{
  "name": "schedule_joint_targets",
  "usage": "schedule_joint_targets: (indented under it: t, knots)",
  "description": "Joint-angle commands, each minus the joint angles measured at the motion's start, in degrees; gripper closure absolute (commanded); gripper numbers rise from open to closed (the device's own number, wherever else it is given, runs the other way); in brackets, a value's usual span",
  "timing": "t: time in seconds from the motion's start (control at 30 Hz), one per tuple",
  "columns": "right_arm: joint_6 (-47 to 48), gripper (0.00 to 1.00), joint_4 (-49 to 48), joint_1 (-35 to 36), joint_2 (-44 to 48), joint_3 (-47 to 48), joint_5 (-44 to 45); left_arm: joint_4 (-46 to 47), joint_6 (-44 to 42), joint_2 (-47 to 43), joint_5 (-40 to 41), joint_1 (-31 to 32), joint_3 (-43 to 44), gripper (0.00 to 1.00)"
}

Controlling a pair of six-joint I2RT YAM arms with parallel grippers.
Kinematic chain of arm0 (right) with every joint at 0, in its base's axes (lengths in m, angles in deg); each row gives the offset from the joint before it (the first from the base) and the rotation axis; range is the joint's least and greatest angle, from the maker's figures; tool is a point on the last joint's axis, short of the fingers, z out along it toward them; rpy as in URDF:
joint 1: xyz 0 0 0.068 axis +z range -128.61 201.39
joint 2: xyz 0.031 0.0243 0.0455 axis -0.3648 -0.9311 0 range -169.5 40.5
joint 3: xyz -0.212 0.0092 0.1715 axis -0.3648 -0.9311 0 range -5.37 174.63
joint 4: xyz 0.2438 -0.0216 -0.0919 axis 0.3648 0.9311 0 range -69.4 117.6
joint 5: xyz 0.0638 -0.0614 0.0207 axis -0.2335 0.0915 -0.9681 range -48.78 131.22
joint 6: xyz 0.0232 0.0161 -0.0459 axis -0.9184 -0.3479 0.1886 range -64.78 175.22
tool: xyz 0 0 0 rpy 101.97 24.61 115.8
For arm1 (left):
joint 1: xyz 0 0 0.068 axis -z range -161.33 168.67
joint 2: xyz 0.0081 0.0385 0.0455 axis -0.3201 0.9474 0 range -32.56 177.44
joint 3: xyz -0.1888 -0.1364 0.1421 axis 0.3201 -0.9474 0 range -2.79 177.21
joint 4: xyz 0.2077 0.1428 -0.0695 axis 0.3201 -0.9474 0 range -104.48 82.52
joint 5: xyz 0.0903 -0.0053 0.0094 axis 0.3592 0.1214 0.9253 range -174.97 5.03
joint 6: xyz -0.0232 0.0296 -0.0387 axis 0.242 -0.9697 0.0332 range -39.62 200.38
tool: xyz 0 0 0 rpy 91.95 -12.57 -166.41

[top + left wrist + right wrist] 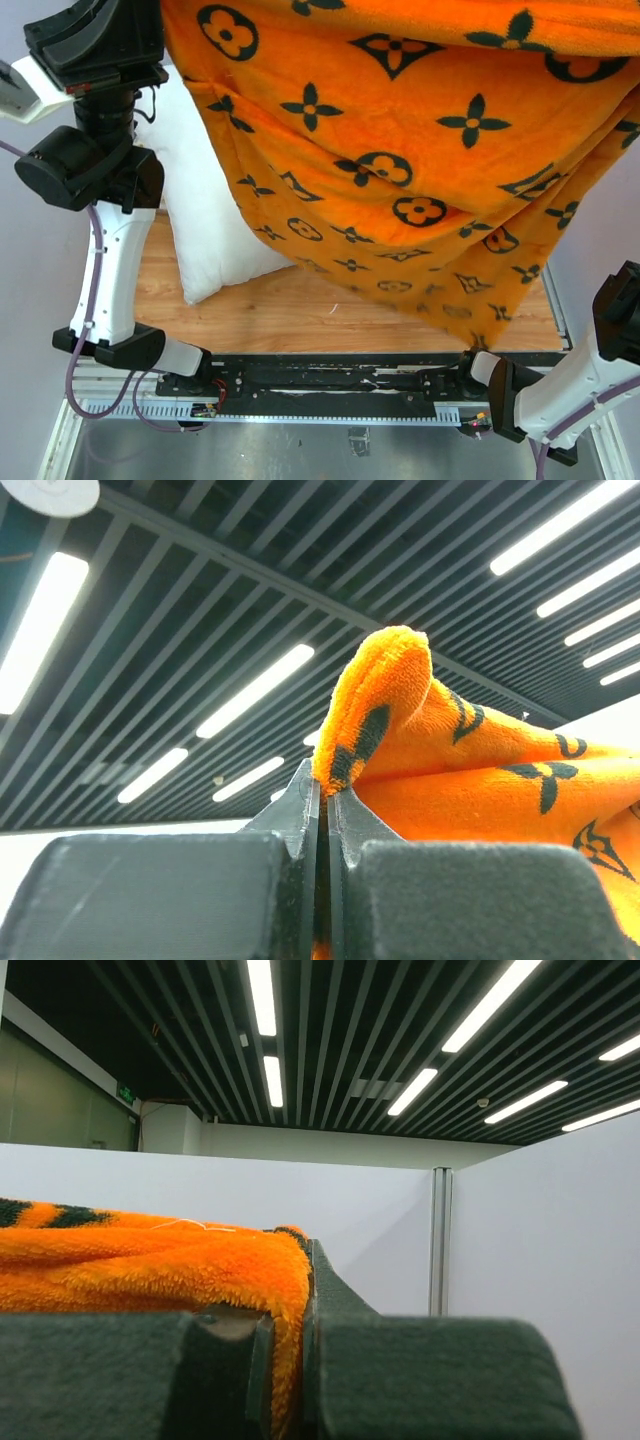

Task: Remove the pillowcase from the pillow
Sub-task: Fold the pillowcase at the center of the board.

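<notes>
The orange pillowcase (400,150) with black flower motifs hangs raised above the table and fills most of the top view. The white pillow (205,220) lies on the table at the left, its right side hidden behind the hanging fabric. I cannot tell whether that side is still inside the case. My left gripper (325,782) is shut on a folded edge of the pillowcase (480,780), pointing up at the ceiling. My right gripper (300,1270) is shut on another edge of the pillowcase (150,1260). Neither gripper's fingers show in the top view.
The wooden table top (300,310) shows below the hanging fabric. The left arm (110,250) rises beside the pillow at the left. The right arm (590,380) stands at the lower right. A black rail (330,385) runs along the near edge.
</notes>
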Motion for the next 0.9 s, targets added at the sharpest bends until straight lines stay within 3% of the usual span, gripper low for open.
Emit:
schedule_joint_targets:
  t: [0.0, 0.2, 0.37, 0.7, 0.87]
  knots:
    - [1.45, 0.99, 2.49, -0.95, -3.15, 1.71, 3.93, -4.73, -1.87, 2.33, 1.97, -0.41, 3.57, 1.0]
    - [0.12, 0.99, 2.5, -0.9, -5.56, -1.3, 2.34, -7.28, -2.83, 6.46, 2.1, -0.46, 7.53, 1.0]
    - [-0.05, 0.99, -1.71, -0.95, -5.71, -11.34, 1.46, -7.98, -2.97, 12.76, 2.79, -0.48, 10.0, 1.0]
    - [-2.15, 0.99, -15.0, -0.95, -9.02, -39.28, -1.43, -4.26, -0.97, 32.99, 4.49, -0.36, 11.83, 1.0]
    - [-5.28, 0.99, -20.37, -0.95, -16.4, -46.37, -3.99, -3.74, 0.11, 47.46, 5.81, 0.1, 18.22, 1.0]
